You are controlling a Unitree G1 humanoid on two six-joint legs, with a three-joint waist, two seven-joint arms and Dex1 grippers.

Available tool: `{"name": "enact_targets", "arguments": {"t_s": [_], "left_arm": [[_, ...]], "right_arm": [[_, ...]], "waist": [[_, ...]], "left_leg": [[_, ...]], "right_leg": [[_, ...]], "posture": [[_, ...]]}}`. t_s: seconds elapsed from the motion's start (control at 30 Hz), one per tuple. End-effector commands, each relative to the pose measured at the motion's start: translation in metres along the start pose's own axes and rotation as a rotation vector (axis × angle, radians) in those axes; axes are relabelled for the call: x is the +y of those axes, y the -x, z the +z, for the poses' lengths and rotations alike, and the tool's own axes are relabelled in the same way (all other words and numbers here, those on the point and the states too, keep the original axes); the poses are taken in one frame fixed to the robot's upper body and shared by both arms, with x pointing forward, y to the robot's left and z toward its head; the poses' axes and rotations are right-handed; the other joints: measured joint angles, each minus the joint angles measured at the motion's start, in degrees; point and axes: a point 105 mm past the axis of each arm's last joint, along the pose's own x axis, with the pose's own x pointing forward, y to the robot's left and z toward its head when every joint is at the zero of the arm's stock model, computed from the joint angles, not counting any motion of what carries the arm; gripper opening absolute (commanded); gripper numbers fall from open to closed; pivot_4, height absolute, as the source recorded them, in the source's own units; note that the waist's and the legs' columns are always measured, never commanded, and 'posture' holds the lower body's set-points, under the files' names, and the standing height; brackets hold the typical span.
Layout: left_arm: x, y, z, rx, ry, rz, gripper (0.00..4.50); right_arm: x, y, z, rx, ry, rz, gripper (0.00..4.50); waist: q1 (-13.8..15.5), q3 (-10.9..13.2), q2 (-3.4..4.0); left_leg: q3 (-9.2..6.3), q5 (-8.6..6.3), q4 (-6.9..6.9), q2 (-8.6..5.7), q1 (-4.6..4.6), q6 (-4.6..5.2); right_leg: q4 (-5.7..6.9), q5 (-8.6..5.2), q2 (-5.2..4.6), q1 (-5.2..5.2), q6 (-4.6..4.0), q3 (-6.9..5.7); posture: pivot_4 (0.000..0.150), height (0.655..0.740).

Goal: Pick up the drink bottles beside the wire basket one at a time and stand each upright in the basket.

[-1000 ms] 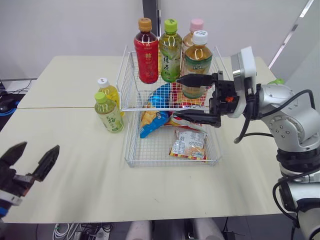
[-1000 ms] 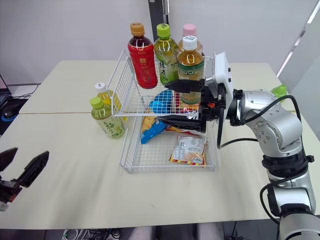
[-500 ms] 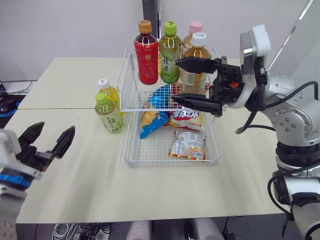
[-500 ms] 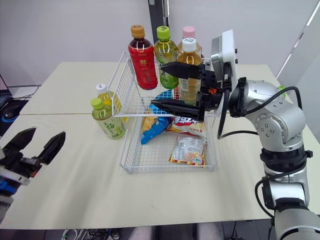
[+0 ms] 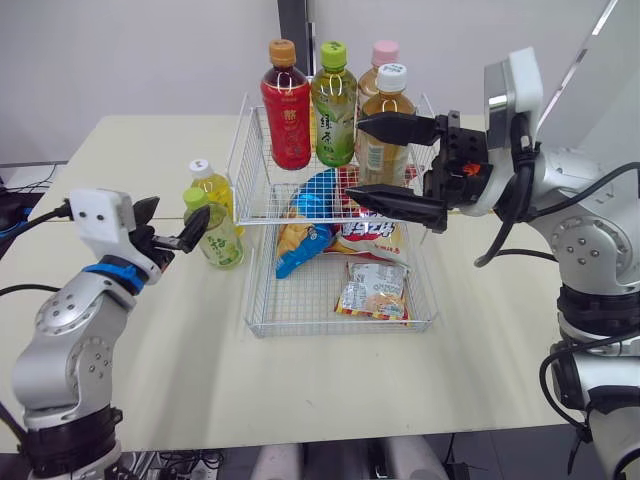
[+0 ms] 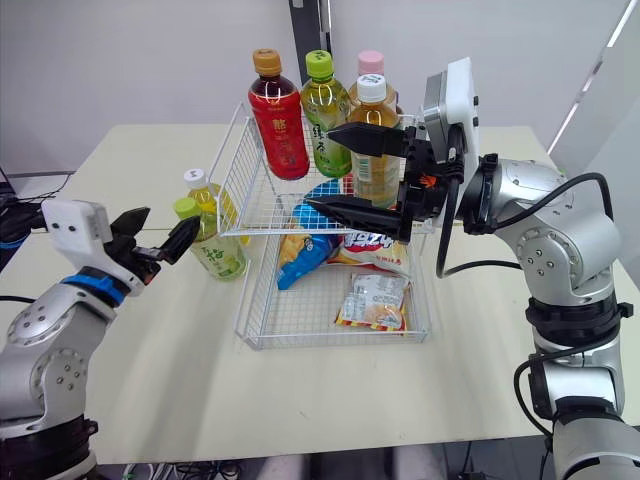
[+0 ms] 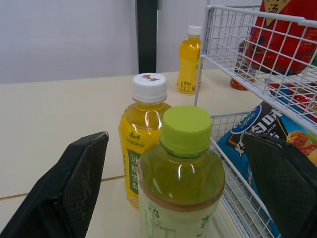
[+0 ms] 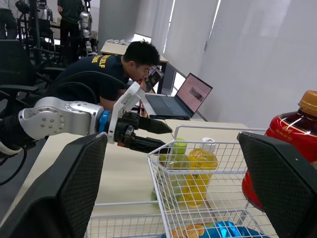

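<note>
A white wire basket (image 5: 256,300) stands mid-table. Four bottles stand upright at its back: red (image 5: 285,105), green tea (image 5: 334,105), pink-capped (image 5: 381,60) and white-capped amber (image 5: 383,128). Beside its left wall stand a green-capped tea bottle (image 5: 214,232) and a white-capped yellow bottle (image 5: 210,190). My left gripper (image 5: 172,225) is open, just left of the green-capped bottle (image 7: 181,173), which sits between the fingers (image 7: 69,188) in the left wrist view. My right gripper (image 5: 355,158) is open above the basket, in front of the amber bottle, holding nothing.
Snack packets (image 5: 372,290) and a blue chip bag (image 5: 305,235) lie in the basket's front half. A small yellow bottle (image 7: 188,62) stands farther back on the table. A person (image 8: 106,67) sits at a laptop behind.
My left arm came up from the table's near edge to the green-capped bottle, gripper still open. My right gripper rose off the amber bottle, which stays standing in the basket.
</note>
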Motion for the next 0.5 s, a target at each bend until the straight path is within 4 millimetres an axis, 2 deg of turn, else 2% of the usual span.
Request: {"name": "enact_targets", "arguments": {"t_s": [0.03, 0.5], "left_arm": [[0.000, -0.008, 0.010, -0.029, -0.046, 0.002, 4.46], [-0.009, -0.023, 0.007, -0.052, -0.030, -0.025, 4.46]], "right_arm": [[0.001, 0.001, 0.006, 0.001, 0.047, -0.010, 4.50], [0.000, 0.002, 0.004, 0.017, 0.044, -0.024, 4.50]], "waist": [[0.0, 0.0, 0.00], [0.0, 0.0, 0.00]], "left_leg": [[0.00, 0.00, 0.00, 0.00, 0.00, 0.00], [-0.02, 0.00, 0.00, -0.02, -0.02, 0.00]], "right_leg": [[0.00, 0.00, -0.01, 0.00, 0.00, 0.00], [-0.01, 0.00, -0.03, 0.01, 0.00, 0.00]], "posture": [[0.150, 0.7400], [0.150, 0.7400]]}}
